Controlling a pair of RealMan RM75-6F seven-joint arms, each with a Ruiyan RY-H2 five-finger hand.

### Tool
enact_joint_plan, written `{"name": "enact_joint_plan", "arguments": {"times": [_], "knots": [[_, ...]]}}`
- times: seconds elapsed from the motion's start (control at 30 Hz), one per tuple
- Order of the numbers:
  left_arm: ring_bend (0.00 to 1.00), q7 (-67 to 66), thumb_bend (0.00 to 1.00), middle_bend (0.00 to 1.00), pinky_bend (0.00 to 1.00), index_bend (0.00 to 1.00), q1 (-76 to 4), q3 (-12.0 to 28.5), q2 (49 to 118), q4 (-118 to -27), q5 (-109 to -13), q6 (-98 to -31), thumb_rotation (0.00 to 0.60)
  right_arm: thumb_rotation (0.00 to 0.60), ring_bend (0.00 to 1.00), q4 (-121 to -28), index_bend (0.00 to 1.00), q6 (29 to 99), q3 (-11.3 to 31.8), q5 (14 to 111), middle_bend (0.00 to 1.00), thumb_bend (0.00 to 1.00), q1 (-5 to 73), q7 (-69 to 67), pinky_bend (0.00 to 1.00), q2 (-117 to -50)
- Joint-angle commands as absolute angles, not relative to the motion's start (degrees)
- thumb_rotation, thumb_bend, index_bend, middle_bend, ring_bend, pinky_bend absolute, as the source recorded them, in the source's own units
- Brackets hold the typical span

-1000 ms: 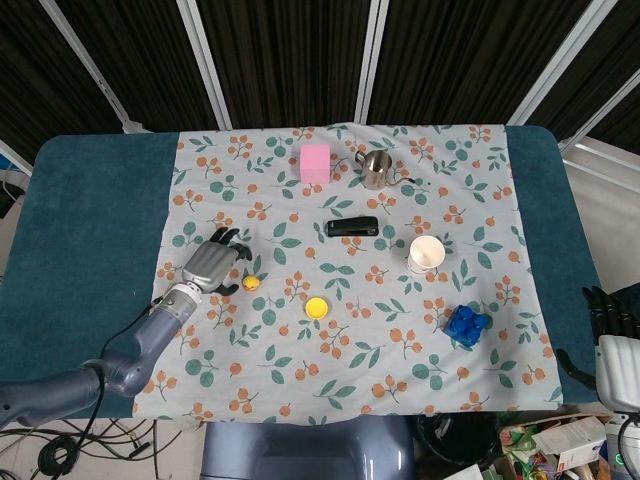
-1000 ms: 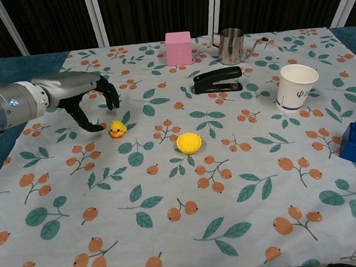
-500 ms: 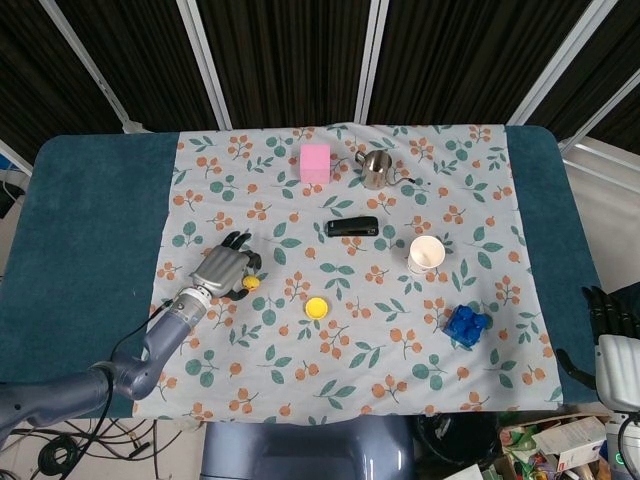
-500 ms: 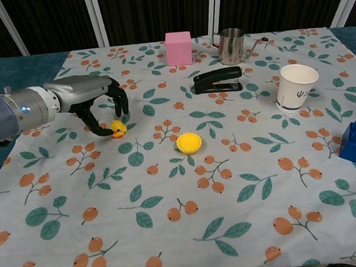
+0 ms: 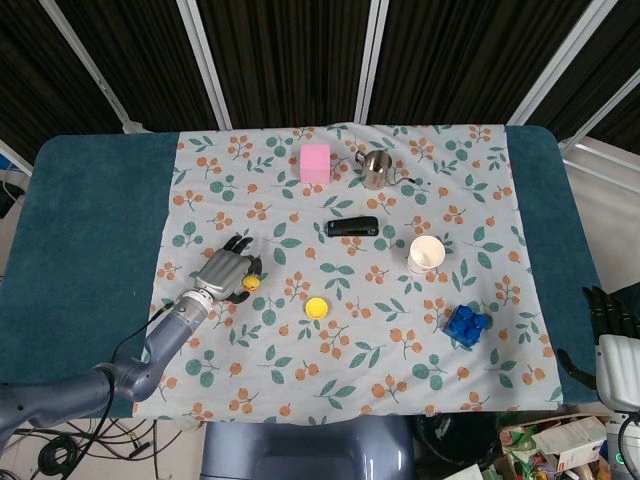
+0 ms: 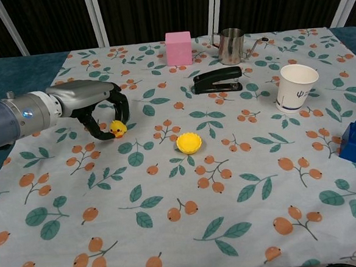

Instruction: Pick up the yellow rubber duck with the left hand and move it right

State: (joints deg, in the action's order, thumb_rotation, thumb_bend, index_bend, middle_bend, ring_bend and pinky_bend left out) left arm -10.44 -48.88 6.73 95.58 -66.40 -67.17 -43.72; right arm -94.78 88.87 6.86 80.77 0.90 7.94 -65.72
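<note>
Left hand (image 6: pixel 97 108) curled around yellow rubber duck (image 6: pixel 117 129), fingertips touching it on the cloth at 9 o'clock of the yellow cup (image 6: pixel 189 142) (grasp closing; lift and rightward move remain)

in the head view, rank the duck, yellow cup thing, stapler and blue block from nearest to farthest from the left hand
From the left hand:
1. Duck, right at the fingers.
2. Small yellow cup, a little to the right of the duck.
3. Black stapler, farther back, mid-table.
4. Blue block, far over on the right side.
</note>
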Motion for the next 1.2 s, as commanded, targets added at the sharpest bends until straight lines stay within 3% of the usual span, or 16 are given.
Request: {"name": "enact_joint_plan", "arguments": {"times": [0.03, 0.7, 0.97, 1.2], "knots": [[0.04, -9.9, 0.29, 0.45, 0.06, 0.44, -48.77, 6.65, 95.8, -66.07, -67.74, -43.93, 0.6, 0.6, 0.09, -94.82, 0.07, 88.78, 6.88, 80.61, 0.06, 0.17, 0.9, 7.95, 0.16, -65.71], [0.05, -7.69, 0.31, 0.47, 0.08, 0.48, -48.47, 7.37, 94.71, -67.03, -69.27, -44.53, 0.6, 0.6, 0.09, -94.86, 0.07, 88.83, 6.9, 80.53, 0.06, 0.17, 0.9, 8.1, 0.16, -65.74], [0.05, -6.64, 0.31, 0.47, 0.08, 0.48, -48.98, 9.84, 91.45, -75.31, -71.71, -47.98, 0.6, 0.6, 0.09, -95.0, 0.07, 88.79, 6.99, 80.31, 0.06, 0.17, 0.89, 8.08, 0.17, -65.66], [0.05, -7.68, 0.31, 0.47, 0.08, 0.48, -50.81, 9.41, 89.72, -82.62, -75.3, -47.31, 0.6, 0.6, 0.09, -95.18, 0.07, 89.15, 6.81, 80.69, 0.06, 0.17, 0.73, 8.35, 0.16, -65.6]]}}
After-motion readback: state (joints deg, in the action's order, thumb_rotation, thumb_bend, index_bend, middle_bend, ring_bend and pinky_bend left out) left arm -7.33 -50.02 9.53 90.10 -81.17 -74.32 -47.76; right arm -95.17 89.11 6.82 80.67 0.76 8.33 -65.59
